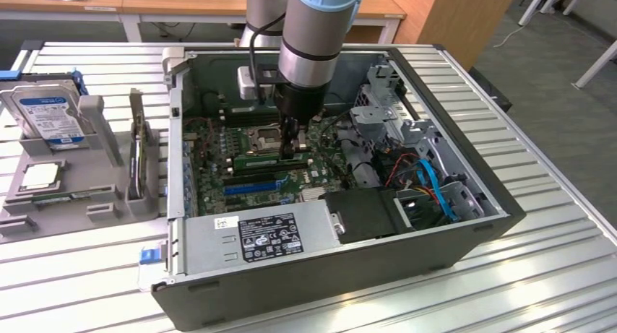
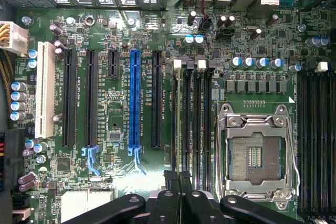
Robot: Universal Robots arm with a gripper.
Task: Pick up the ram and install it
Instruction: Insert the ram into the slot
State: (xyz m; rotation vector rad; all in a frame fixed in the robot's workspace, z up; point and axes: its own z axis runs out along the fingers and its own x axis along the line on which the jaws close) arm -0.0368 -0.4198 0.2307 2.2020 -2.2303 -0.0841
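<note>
The ram [image 1: 273,160] is a narrow green stick lying along a memory slot on the motherboard [image 1: 289,181], inside the open computer case [image 1: 463,232]. My gripper [image 1: 289,152] reaches straight down into the case, fingers close together on the stick's upper edge near its middle. In the wrist view the ram [image 2: 181,124] appears edge-on as a thin dark line in the slot beside the empty CPU socket [image 2: 256,156]. The two black fingertips [image 2: 173,182] pinch it near its middle, gripper [image 2: 179,181] shut.
On the exterior view's left, a grey fixture [image 1: 58,203] holds a hard drive [image 1: 48,113], a silver CPU chip [image 1: 39,175] and an upright expansion card [image 1: 140,156]. The power supply [image 1: 270,232], drive cage [image 1: 381,120] and blue cables [image 1: 438,188] crowd the case around the arm.
</note>
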